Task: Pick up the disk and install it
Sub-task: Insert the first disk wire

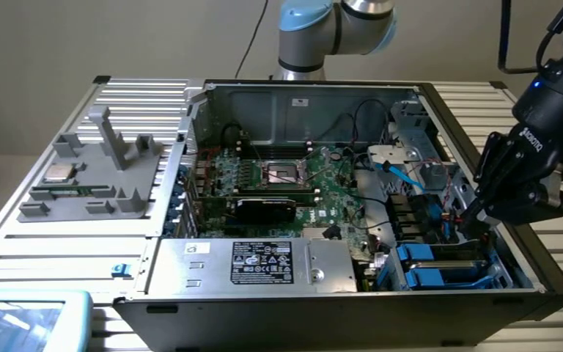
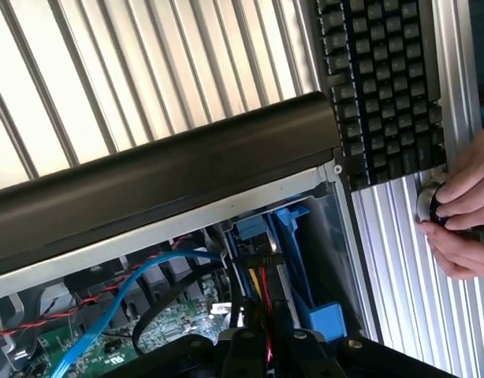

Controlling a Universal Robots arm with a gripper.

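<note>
Disk [image 1: 434, 254] flat in case [image 1: 340, 312] — lengthwise across exterior view, gripper [image 1: 473, 220] close

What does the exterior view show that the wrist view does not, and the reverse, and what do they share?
Exterior view: the power supply with a black label, and a grey fixture. Wrist view: a keyboard and a person's hand on a round object. Both: the claw at the blue drive carriers, part of the motherboard, and the black case wall.
</note>
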